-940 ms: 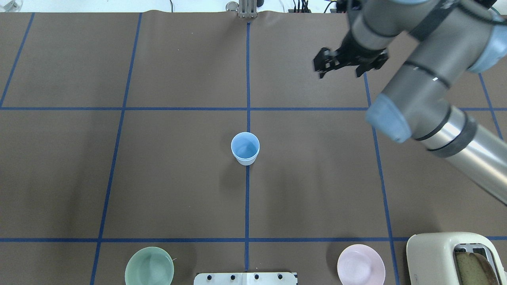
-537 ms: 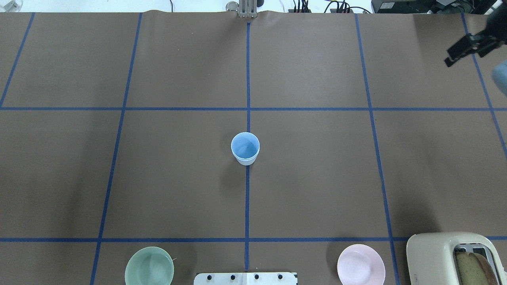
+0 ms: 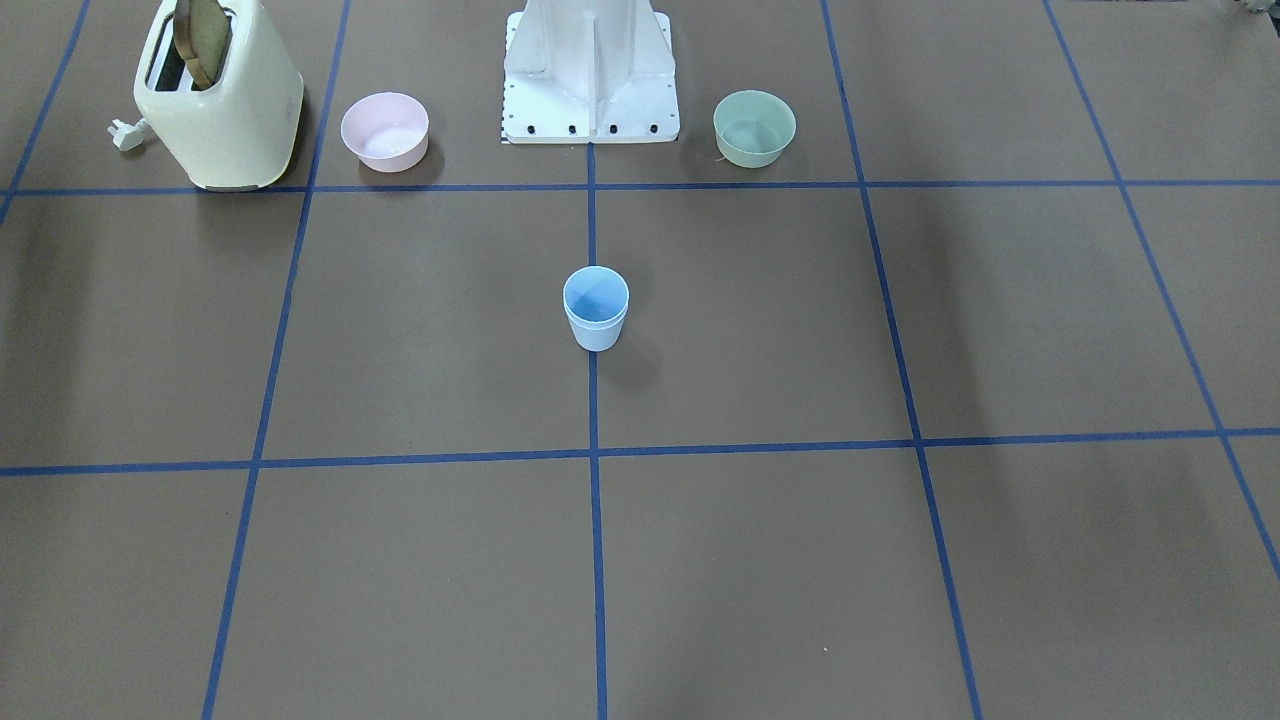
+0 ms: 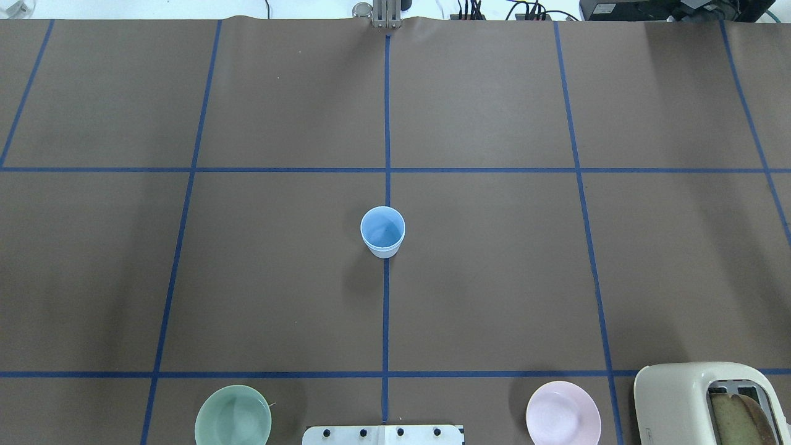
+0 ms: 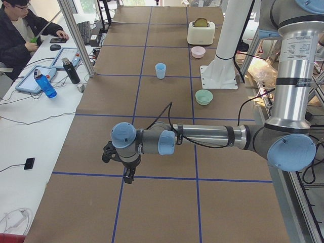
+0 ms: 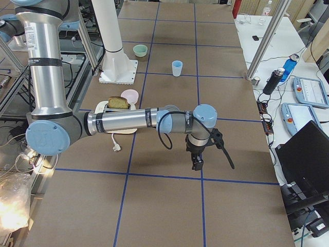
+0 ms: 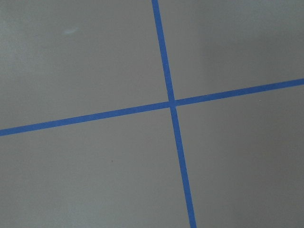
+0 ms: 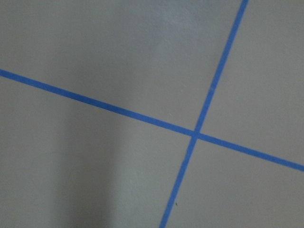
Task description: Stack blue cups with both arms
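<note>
A pale-blue cup point(image 4: 383, 232) stands upright at the table's centre on the middle tape line; it also shows in the front view point(image 3: 596, 308) and both side views point(image 5: 160, 70) point(image 6: 177, 67). A faint second rim below its top edge suggests two nested cups; no separate second cup is in view. My left gripper point(image 5: 129, 178) hangs high over a tape crossing far from the cup. My right gripper point(image 6: 197, 163) hangs high at the opposite end. I cannot tell whether either is open or shut. Both wrist views show only mat and tape.
A mint-green bowl point(image 4: 233, 415) and a pink bowl point(image 4: 563, 413) flank the white base pedestal point(image 4: 383, 434). A cream toaster point(image 4: 704, 402) with a bread slice stands at the near right corner. A person point(image 5: 20, 25) sits at the side desk.
The right arm has swung out of the overhead view to the right. The cup at the centre has not moved.
</note>
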Robot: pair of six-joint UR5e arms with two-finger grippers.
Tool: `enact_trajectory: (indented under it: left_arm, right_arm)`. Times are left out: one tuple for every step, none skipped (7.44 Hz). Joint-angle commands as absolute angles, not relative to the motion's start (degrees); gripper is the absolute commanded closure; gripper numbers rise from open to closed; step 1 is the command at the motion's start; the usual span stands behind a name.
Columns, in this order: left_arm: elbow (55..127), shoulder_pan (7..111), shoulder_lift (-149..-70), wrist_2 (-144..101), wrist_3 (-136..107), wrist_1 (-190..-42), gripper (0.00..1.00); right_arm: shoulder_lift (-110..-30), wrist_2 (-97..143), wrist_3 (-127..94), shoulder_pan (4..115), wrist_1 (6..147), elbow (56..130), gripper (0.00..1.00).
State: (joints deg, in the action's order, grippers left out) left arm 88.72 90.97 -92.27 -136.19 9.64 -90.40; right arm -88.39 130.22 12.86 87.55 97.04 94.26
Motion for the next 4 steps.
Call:
enact_trajectory:
  left_arm:
    - [88.2, 91.1, -90.8, -135.9, 9.7, -90.4, 0.01]
    - [88.4, 91.1, -89.9, -135.9, 9.7, -90.9, 0.01]
    - [88.6, 91.2, -89.7, -136.4, 9.8, -91.0, 0.01]
    - [88.5, 91.3, -89.5, -136.4, 9.8, -91.1, 0.01]
  right_arm:
    - [-91.1, 130.1, 13.2, 88.7, 97.0, 94.0, 0.00]
    - [-91.4, 130.2, 13.2, 88.7, 97.0, 93.8, 0.00]
    - [-91.4, 130.2, 13.2, 88.7, 97.0, 93.8, 0.00]
    - [-91.1, 130.2, 13.2, 88.7, 96.9, 93.8, 0.00]
